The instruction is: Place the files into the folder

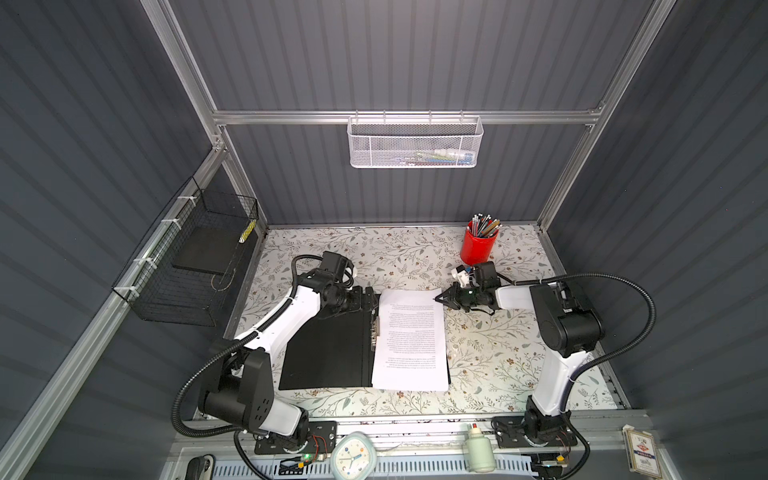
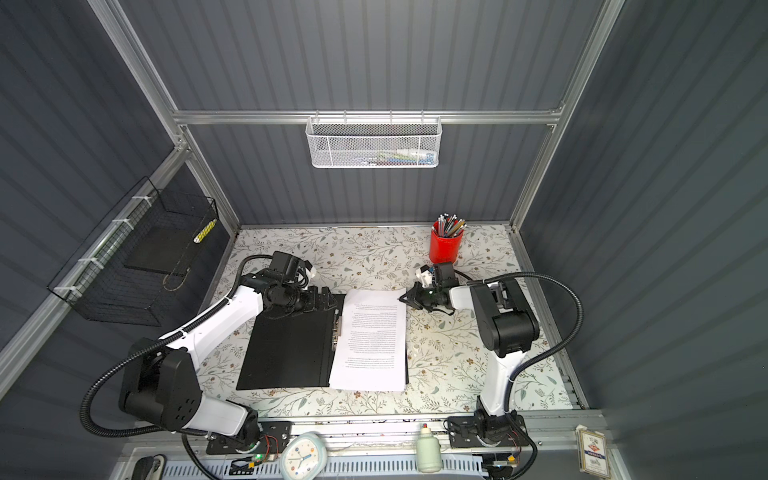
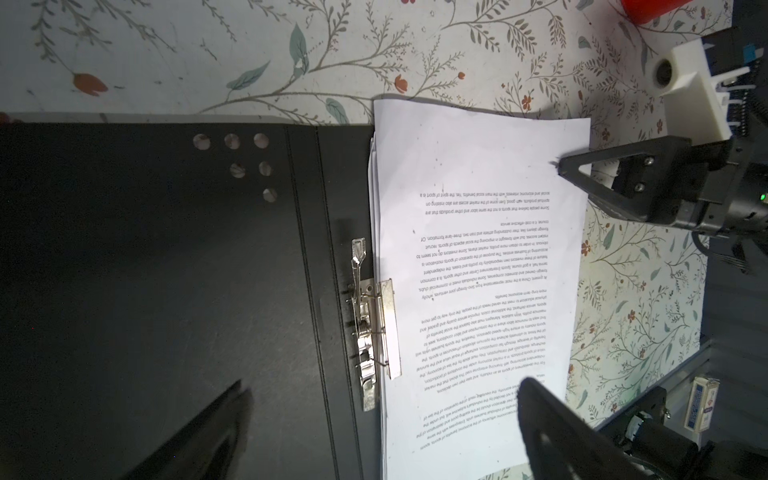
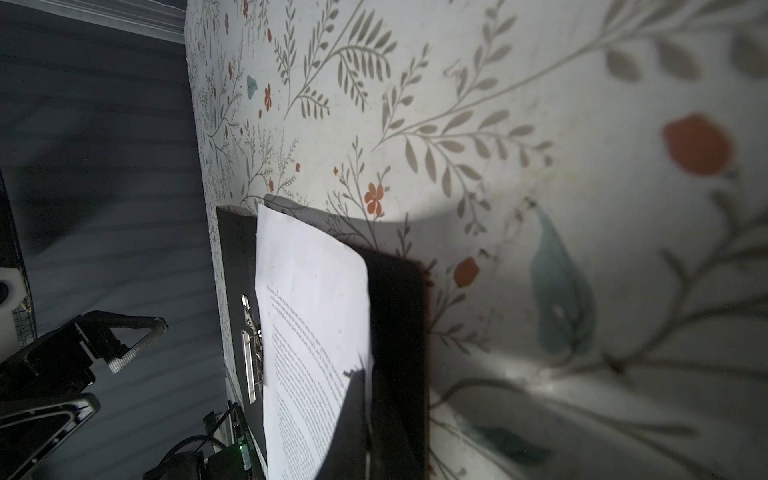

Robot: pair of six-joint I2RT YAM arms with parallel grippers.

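Left wrist view: our right gripper [image 3: 560, 164] pinches the files [image 3: 478, 257] by an edge, left gripper [image 3: 380, 388] open; pulling may drag one sheet off the folder [image 3: 166, 270].

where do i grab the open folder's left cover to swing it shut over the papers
I'd take the folder by the free long edge of its left cover, near the front corner, coming in low from the left. It lies flat and hinges at the spine clip, and the left arm covers the far corner.
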